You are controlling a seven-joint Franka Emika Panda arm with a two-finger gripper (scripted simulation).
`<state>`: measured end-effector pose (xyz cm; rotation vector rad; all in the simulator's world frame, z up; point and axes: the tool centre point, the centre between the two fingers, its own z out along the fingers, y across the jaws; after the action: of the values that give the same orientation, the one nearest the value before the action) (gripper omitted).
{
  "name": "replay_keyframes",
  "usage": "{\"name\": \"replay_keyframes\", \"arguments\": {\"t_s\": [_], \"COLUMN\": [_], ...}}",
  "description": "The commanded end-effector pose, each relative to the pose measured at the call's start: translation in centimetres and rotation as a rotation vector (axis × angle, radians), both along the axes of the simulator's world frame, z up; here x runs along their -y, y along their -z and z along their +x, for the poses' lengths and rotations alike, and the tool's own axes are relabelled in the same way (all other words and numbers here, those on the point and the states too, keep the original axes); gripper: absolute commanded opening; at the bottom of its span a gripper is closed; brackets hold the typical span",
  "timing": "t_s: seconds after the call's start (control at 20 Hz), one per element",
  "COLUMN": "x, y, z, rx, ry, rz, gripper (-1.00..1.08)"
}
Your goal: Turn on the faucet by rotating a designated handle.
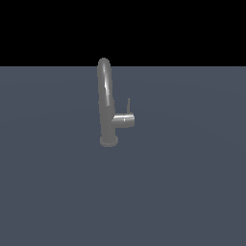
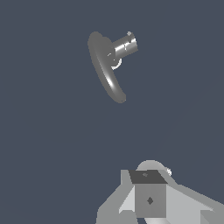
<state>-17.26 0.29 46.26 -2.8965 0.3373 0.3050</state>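
Observation:
The grey gooseneck faucet (image 1: 105,96) stands upright on its round base flange (image 1: 109,141) on the flat blue-grey floor. Its handle (image 1: 125,119) is a short stub sticking out toward the exterior view's right, with a thin pin lever (image 1: 128,104) pointing up. The arm and gripper do not show in the exterior view. In the wrist view I look down on the arched faucet (image 2: 107,74) and the handle (image 2: 124,45). My gripper (image 2: 148,183) shows only partly at the picture's edge, well apart from the faucet and touching nothing. Its jaw gap is not visible.
The blue-grey floor (image 1: 182,192) stretches around the faucet on all sides, with a black background beyond its far edge. No other objects show in either view.

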Motion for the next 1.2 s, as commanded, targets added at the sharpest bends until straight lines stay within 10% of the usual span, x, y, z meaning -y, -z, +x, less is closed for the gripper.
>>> {"name": "replay_keyframes", "arguments": {"t_s": [0.0, 1.15], "x": [0.1, 1.5], "y": [0.5, 8.4], "z": [1.4, 13.3], "rx": [-0.037, -0.402], "ry": [0.032, 0.338], "rz": [0.033, 0.359], "gripper": [-1.00, -1.00]}}
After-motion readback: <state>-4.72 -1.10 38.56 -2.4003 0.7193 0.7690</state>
